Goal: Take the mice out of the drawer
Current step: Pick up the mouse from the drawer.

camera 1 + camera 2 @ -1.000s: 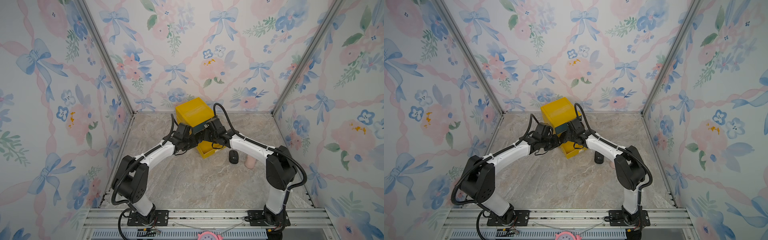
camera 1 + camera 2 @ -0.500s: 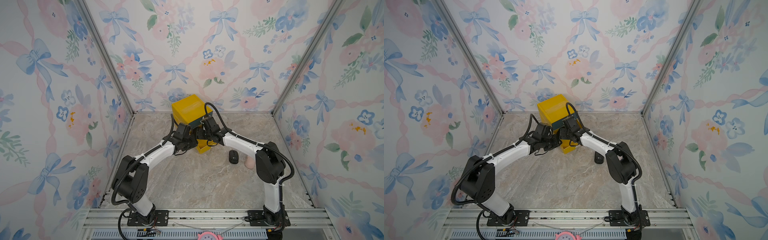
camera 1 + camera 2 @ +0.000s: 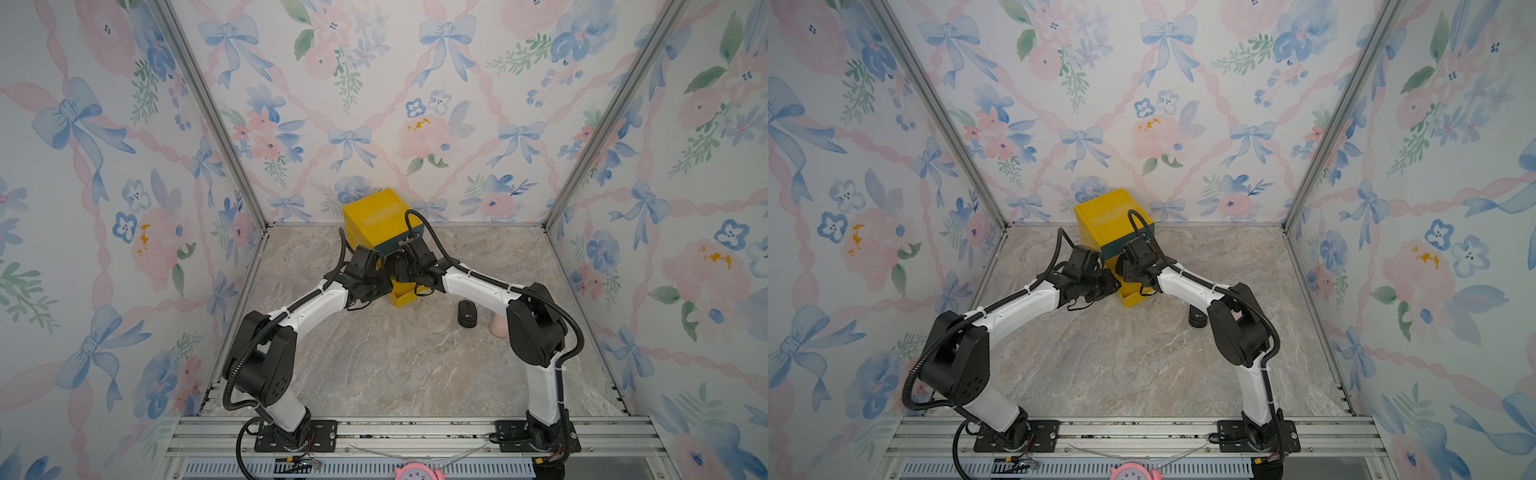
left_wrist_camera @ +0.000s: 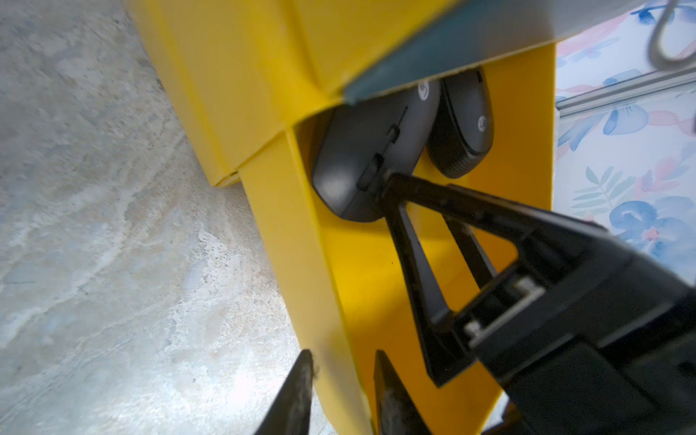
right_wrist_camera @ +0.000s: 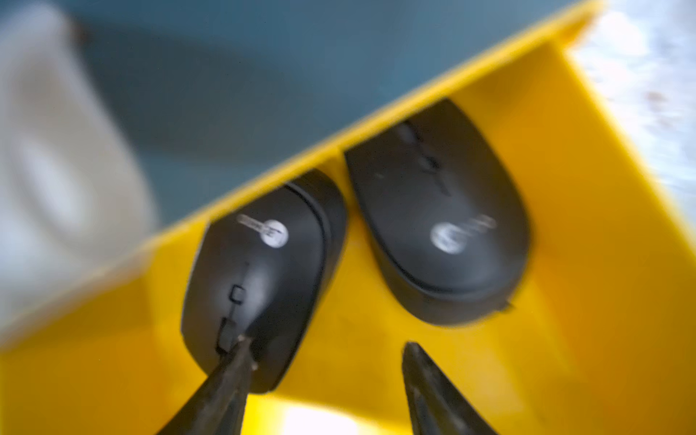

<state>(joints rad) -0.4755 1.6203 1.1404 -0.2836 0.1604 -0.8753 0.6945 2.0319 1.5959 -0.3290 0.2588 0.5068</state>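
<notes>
A yellow cabinet [image 3: 376, 220] [image 3: 1106, 220] stands at the back wall with its bottom drawer [image 3: 408, 297] [image 3: 1136, 298] pulled out. Two black mice lie side by side in the drawer [image 4: 350, 278], one mouse [image 4: 361, 158] [image 5: 260, 278] nearer the cabinet's side and another mouse [image 4: 465, 132] [image 5: 444, 233] beside it. My left gripper [image 4: 343, 356] is shut on the drawer's side wall. My right gripper [image 5: 327, 342] is open inside the drawer [image 5: 565, 241], one fingertip [image 5: 237, 350] touching the first mouse near its wheel. A third mouse [image 3: 467, 313] [image 3: 1197, 321] lies on the tabletop.
A small pale pink object [image 3: 498, 328] sits on the marble tabletop [image 3: 395, 365] behind my right arm's elbow. A pink round thing [image 3: 417, 473] shows at the front rail. Floral walls close in the left, back and right sides.
My right arm has swung left and reached deeper into the drawer. The yellow cabinet has shifted a little to the left. The left arm has held its place on the drawer.
</notes>
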